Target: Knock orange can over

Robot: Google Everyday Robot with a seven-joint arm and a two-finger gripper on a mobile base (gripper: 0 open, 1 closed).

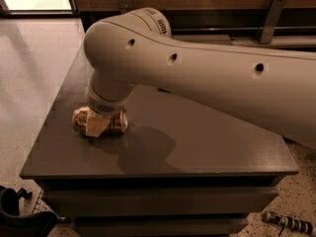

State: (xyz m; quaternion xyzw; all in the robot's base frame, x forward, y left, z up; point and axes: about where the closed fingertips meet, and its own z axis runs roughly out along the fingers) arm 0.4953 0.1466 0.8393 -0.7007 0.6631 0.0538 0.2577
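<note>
arm shell (pixel 207 78): smooth cream-white, a thick rounded tube ending in a bulbous elbow
recesses (pixel 172 58): three small dark round holes in a row along the shell's side
marking (pixel 148 22): thin yellowish lines curving over the elbow, beside a dark ribbed band
wrist collar (pixel 104 105): short white cylinder with a grey slotted ring
gripper (pixel 98 125): pale tan, blocky, under the collar, low over the left front part of the table (pixel 207 149)

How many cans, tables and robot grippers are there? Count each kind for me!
Cans: 1, the orange can, lying sideways on the table.
Tables: 1.
Grippers: 1, the gripper, down at the can.
Total: 3.
</note>
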